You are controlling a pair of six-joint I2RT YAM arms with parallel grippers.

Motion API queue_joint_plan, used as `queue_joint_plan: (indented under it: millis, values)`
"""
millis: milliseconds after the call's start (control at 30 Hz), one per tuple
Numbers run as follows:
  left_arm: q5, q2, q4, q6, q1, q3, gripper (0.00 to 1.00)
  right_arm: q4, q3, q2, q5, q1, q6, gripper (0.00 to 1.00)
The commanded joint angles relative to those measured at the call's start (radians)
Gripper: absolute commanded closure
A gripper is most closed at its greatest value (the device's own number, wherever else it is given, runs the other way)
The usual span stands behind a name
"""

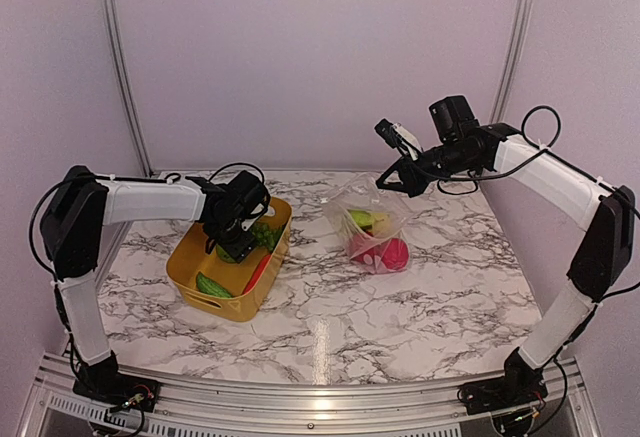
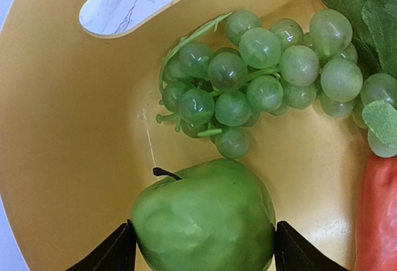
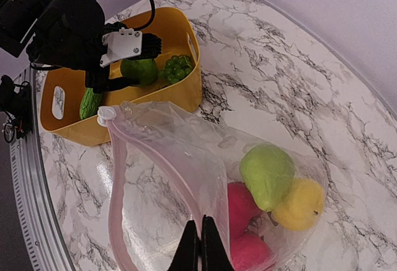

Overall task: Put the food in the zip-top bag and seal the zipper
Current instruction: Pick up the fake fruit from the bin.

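My left gripper [image 2: 205,246] is inside the yellow bin [image 1: 190,257], its fingers [image 2: 111,252] against both sides of a green toy apple [image 2: 205,221]. Green grapes [image 2: 267,79] lie just beyond it. My right gripper [image 3: 200,246] is shut on the pink zipper [image 3: 118,178] edge of the clear zip-top bag [image 3: 186,153] and holds its mouth open above the table. The bag holds a green pear [image 3: 267,175], a yellow fruit [image 3: 301,204] and red pieces [image 3: 239,206]. In the top view the bag [image 1: 375,225] hangs below the right gripper [image 1: 398,179].
The bin also holds a green cucumber [image 1: 212,285], a red-orange piece [image 2: 378,215] and leafy greens [image 2: 366,10]. The bin stands left of the bag on the marble table [image 1: 330,307]. A white slider tab [image 3: 105,116] sits at the zipper's end.
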Motion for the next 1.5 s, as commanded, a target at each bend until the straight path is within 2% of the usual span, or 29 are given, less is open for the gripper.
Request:
queue_joint_plan:
  millis: [0,233,467,700,900,1100,1267,1467]
  values:
    - [0.001,0.026,-0.024,0.011,0.005,-0.008,0.27,-0.006,0.015,-0.005,0.012,0.002,-0.006,1.00]
    - [0.035,-0.034,-0.049,-0.007,0.005,0.015,0.40,-0.020,0.043,0.007,0.023,0.002,-0.014,1.00]
    - [0.075,-0.178,-0.060,-0.029,0.005,0.036,0.43,-0.048,0.108,0.018,0.092,0.001,-0.042,1.00]
    - [0.208,-0.352,0.001,-0.081,-0.004,0.075,0.46,-0.104,0.242,0.077,0.192,-0.004,-0.081,1.00]
    - [0.377,-0.470,0.217,-0.147,-0.054,0.033,0.49,-0.141,0.372,0.123,0.287,-0.011,-0.089,1.00]
    - [0.481,-0.518,0.522,-0.212,-0.139,-0.044,0.49,-0.139,0.369,0.132,0.182,-0.011,-0.052,1.00]
    - [0.536,-0.468,0.763,-0.314,-0.187,-0.075,0.49,-0.123,0.331,0.154,0.071,-0.010,0.007,1.00]
    - [0.553,-0.350,0.930,-0.386,-0.229,-0.036,0.50,-0.111,0.333,0.164,0.004,-0.010,0.056,1.00]
